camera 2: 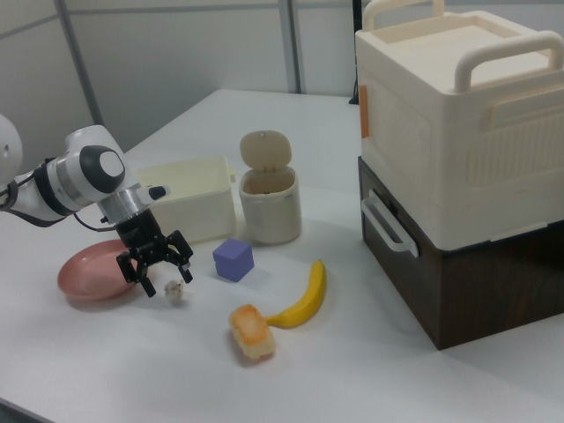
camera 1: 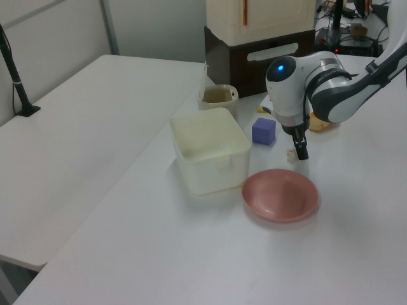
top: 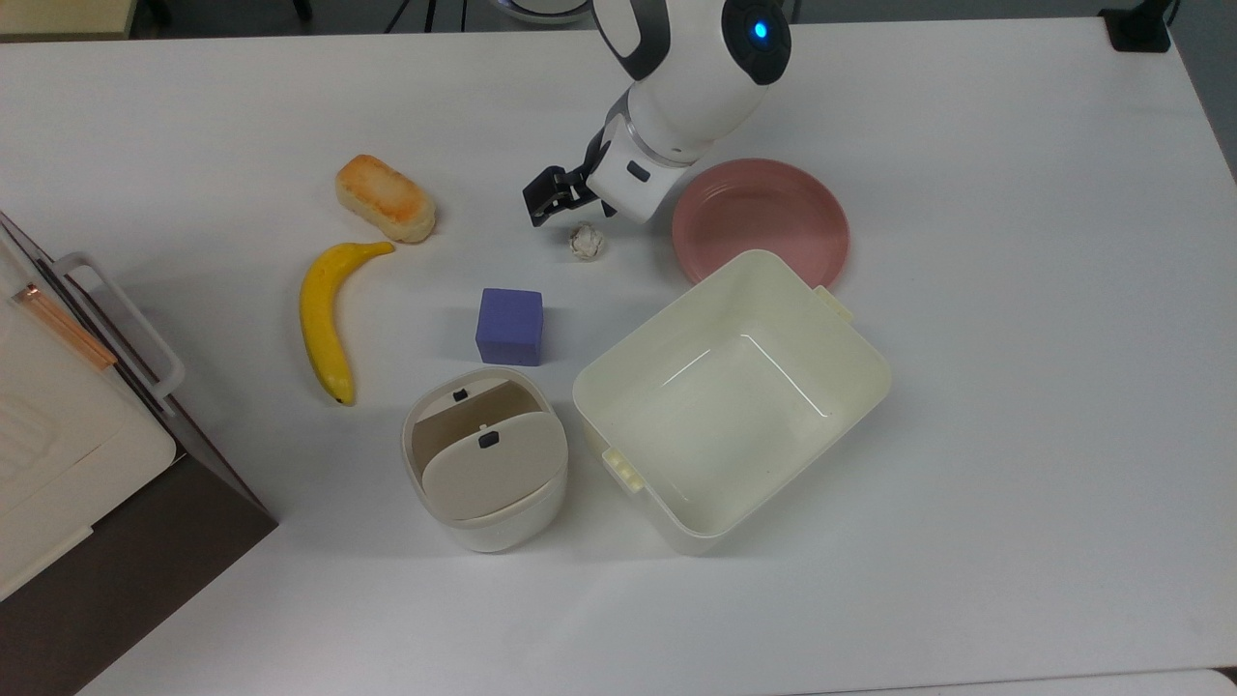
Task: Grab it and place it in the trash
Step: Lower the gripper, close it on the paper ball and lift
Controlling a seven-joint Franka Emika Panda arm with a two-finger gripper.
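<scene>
The crumpled white paper ball [top: 586, 242] lies on the white table between the purple cube [top: 509, 326] and the pink plate [top: 763, 217]. It also shows as the paper ball [camera 1: 291, 153] and the paper ball [camera 2: 174, 289]. My gripper [top: 577, 215] hangs open just above it, a little toward the top view's upper edge. In the right view the gripper [camera 2: 166, 278] has a dark finger on either side of the ball, with nothing gripped. The trash [top: 483, 459], a rounded off-white bin with a beige swing lid, stands toward the top view's lower edge from the cube.
A cream rectangular tub [top: 870, 358] sits beside the trash and touches the plate's edge. A banana [top: 324, 319] and a bread roll [top: 385, 197] lie on the top view's left. A stacked cream and brown box [camera 2: 458, 167] stands at the table's edge.
</scene>
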